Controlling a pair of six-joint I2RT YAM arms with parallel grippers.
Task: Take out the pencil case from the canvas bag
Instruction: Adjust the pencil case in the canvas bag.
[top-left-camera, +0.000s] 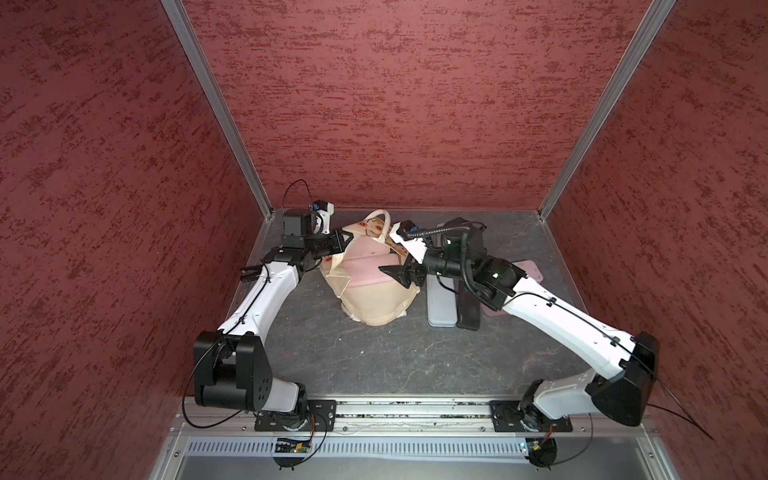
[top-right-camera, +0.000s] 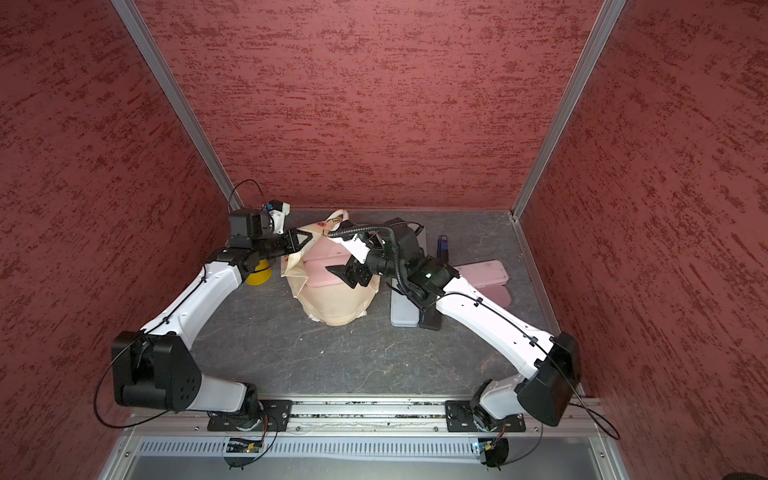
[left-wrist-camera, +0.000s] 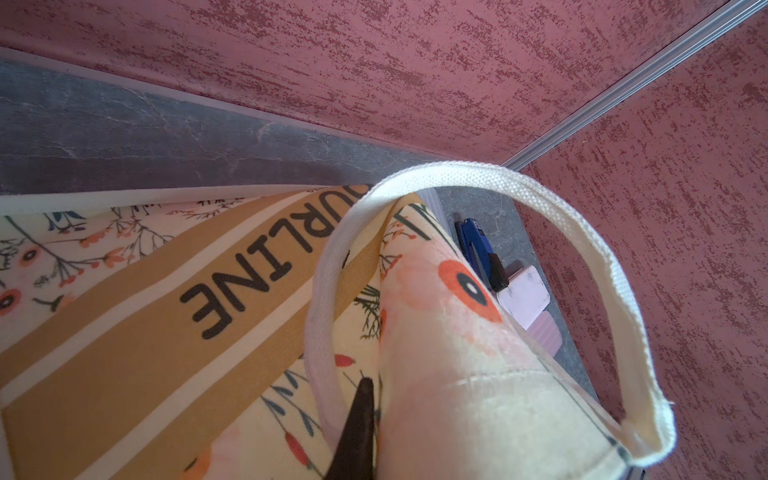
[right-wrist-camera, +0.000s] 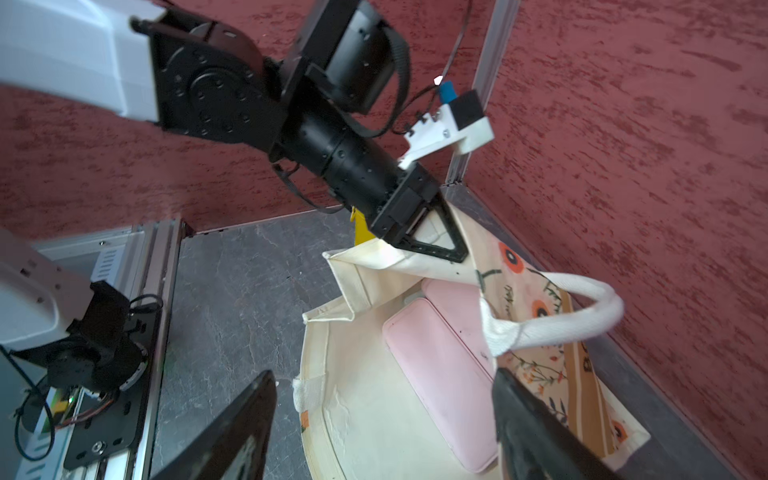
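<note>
Slippage of the bag (top-left-camera: 374, 307) rim from the left gripper (right-wrist-camera: 446, 249), clamped on it, is judged the main risk: the pink case (right-wrist-camera: 440, 374) inside would be covered. Lining could be caught by the right gripper (right-wrist-camera: 384, 376), spread above the case. The case is hidden in the left wrist view only.

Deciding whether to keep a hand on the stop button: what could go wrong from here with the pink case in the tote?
The left gripper pinches only the rim of the cream floral canvas bag; if the cloth slips, the mouth may fall shut over the pink rectangular pencil case.
The white woven handle loops beside the open fingers of the right gripper and could snag them.
The fingers might pinch lining with the case, dragging the bag up.
</note>
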